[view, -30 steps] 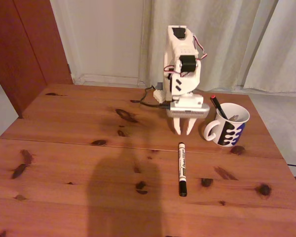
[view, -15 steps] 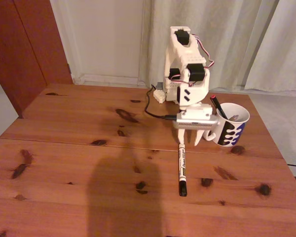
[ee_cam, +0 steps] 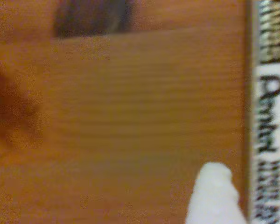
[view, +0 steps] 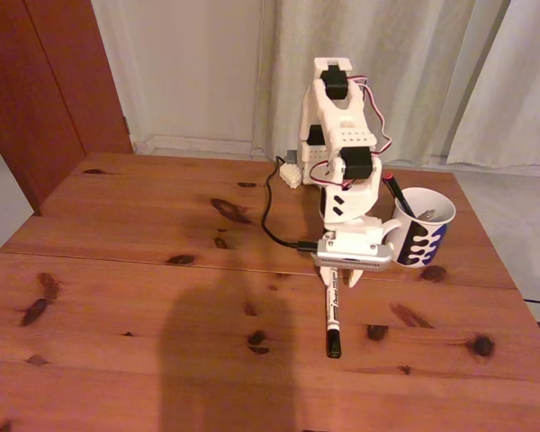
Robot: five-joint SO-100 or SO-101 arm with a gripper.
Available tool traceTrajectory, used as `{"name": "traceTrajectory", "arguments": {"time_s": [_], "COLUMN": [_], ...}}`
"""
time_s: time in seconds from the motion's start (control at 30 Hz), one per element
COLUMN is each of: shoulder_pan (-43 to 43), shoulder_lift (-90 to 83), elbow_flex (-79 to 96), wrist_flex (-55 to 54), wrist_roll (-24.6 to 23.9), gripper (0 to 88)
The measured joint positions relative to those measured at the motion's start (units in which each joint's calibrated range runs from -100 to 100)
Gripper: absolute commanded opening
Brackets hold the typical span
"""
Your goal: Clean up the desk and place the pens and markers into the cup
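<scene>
Fixed view, near to far: white marker (view: 331,311) with black cap lying flat on the desk (view: 117,297), cap end nearest; white gripper (view: 338,277) lowered over its far end, fingers straddling the barrel, spread apart, not clamped; patterned cup (view: 420,229) just beyond on the right, holding a black pen (view: 397,193). Wrist view: fingertip (ee_cam: 213,191) just beside the marker barrel (ee_cam: 269,107).

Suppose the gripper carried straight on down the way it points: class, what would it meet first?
Most likely the white marker: the gripper points down over its far end. In the wrist view a fingertip sits just beside the barrel, so it may touch the desk alongside.
</scene>
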Motion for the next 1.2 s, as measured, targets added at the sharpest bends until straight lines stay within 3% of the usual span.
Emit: {"name": "traceTrajectory", "arguments": {"time_s": [0.27,0.6,0.7,1.03,1.2], "shoulder_pan": [0.95,1.98,2.05,4.40,6.09], "shoulder_lift": [1.78,3.47,3.47,1.86,-8.14], "elbow_flex": [-0.08,-0.08,-0.08,0.00,3.23], "wrist_flex": [0.00,0.00,0.00,-0.41,-7.05], "wrist_roll": [0.00,0.10,0.05,0.05,-1.07], "gripper": [14.6,6.3,0.0,0.8,0.7]}}
